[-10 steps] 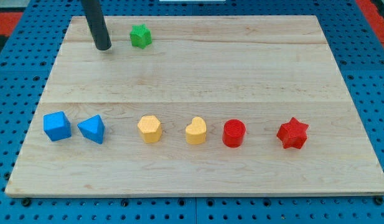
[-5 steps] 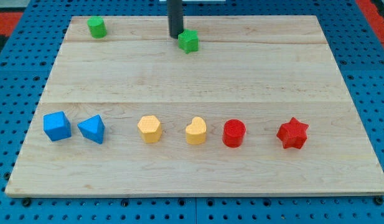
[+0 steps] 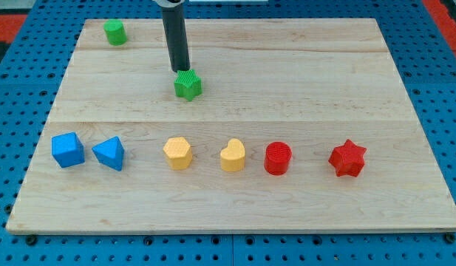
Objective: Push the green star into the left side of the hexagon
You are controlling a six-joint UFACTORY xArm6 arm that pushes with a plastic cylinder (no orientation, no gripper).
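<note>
The green star (image 3: 188, 86) lies on the wooden board (image 3: 301, 81), above the row of blocks and a little right of the yellow hexagon (image 3: 177, 153). My tip (image 3: 182, 70) stands just above the star, touching its upper edge. The hexagon sits in the lower row, third from the view's left, well below the star.
A green cylinder (image 3: 114, 32) sits at the top left. The lower row holds a blue cube (image 3: 68, 149), a blue pyramid-like block (image 3: 109, 153), a yellow heart (image 3: 232, 156), a red cylinder (image 3: 278, 158) and a red star (image 3: 347, 158).
The green star has moved down and to the view's left, from near the top edge toward the hexagon. My tip has followed it, staying above it.
</note>
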